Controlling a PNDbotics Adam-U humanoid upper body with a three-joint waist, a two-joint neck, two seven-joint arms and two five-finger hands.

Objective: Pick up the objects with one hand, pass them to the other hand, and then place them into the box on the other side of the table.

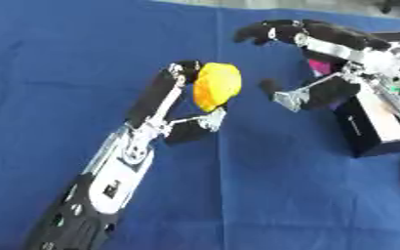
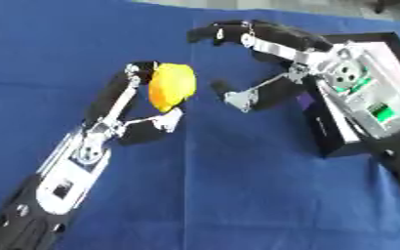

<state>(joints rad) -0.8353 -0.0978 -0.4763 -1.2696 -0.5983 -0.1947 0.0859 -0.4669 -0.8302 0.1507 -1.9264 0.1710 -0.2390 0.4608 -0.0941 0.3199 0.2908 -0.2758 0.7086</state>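
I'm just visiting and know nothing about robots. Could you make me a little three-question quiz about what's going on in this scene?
1. True or false: the left hand holds the yellow object.
2. The right hand is: A) open beside the object, B) shut on it, C) out of view.
3. Fill in: the box lies on the robot's ____ side of the blue table.

Key: 1 true; 2 A; 3 right.

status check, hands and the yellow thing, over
left hand shut on yellow object. right hand open, apart from it. box right side. nothing between hands.
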